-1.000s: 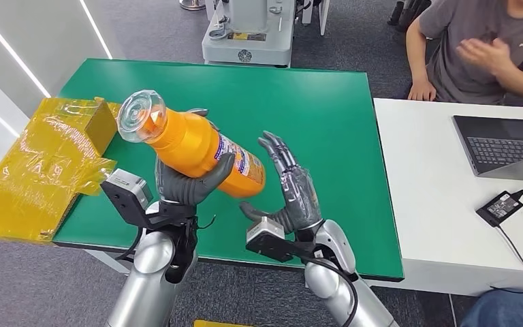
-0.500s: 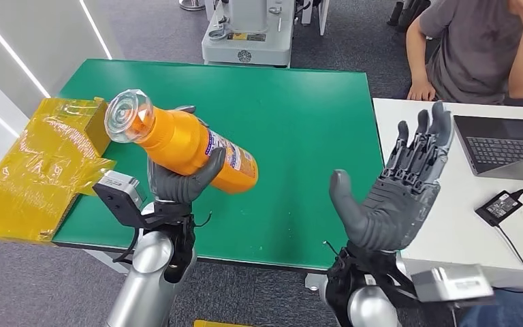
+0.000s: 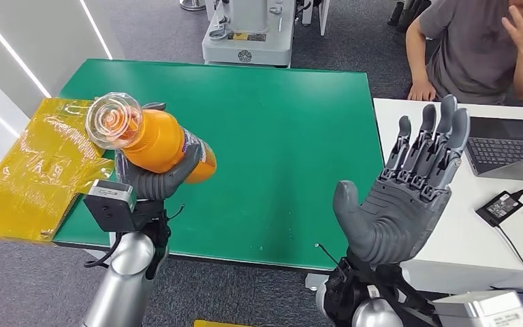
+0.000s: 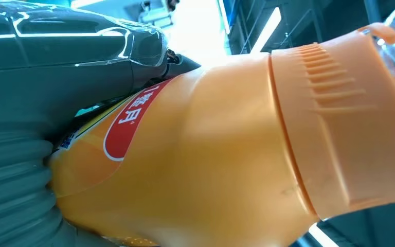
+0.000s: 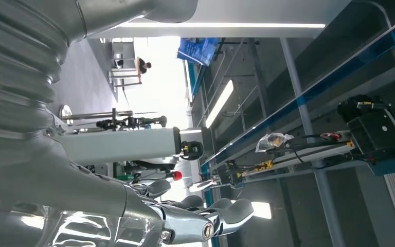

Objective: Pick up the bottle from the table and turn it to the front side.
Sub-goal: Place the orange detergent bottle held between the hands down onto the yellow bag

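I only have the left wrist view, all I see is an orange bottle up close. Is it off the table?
Observer: Yes. The left hand holds the bottle in the air above the green table, near its left edge.
Operator: What's the right hand doing?
Observer: The right hand is raised, palm open, fingers spread, holding nothing.
Operator: Anything near the bottle?
Observer: A yellow wrapped box lies just to its left.

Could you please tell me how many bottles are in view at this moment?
1. The orange bottle is held by the left hand above the green table's left side, beside the yellow wrapped box.
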